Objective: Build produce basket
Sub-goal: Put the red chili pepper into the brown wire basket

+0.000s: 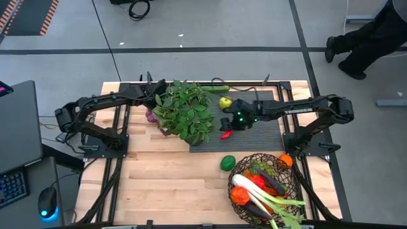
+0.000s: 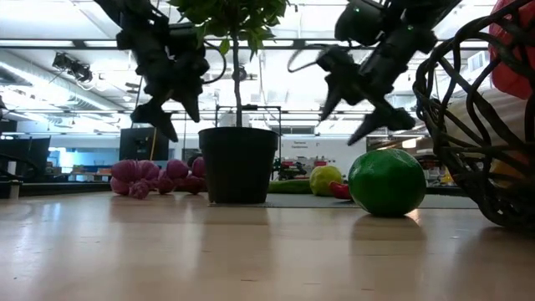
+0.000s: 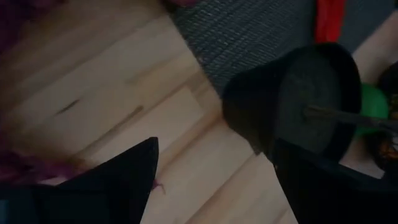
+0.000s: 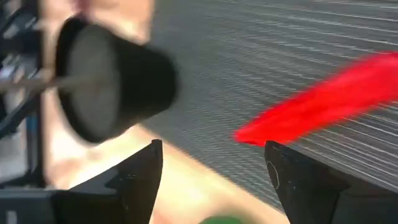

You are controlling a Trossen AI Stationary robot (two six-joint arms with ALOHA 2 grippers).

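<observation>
The basket [image 1: 264, 186] of dark woven wire is sitting at the near right corner of the wooden table [image 1: 165, 184], already carrying a leek [image 1: 270, 202], orange tomatoes [image 1: 239, 194], green grapes [image 1: 267, 168] and other pieces, so most of the produce seems to be gathered. A lime [image 1: 227, 163] is lying on the bare wood just beside the basket's rim, in easy reach for a later pick. Farther back, on the black ribbed mat [image 1: 261, 135], a red chili [image 1: 226, 134] is lying loose with a yellow-green lemon [image 1: 225, 102] and a cucumber [image 1: 215, 89] beyond it.

The right gripper [image 1: 230, 124] is hovering above the mat over the chili, its fingers standing apart with nothing between them; the right wrist view is showing the chili just past the fingertips, so this looks like an approach to grasp it. The potted plant [image 1: 184, 111] is standing between the two arms, crowding the mat's edge. On its far side purple onion-like bulbs are resting on the wood. The left gripper [image 1: 154, 97] is hanging above them, fingers spread and empty, probably placed there to take the bulbs without brushing the leaves.
</observation>
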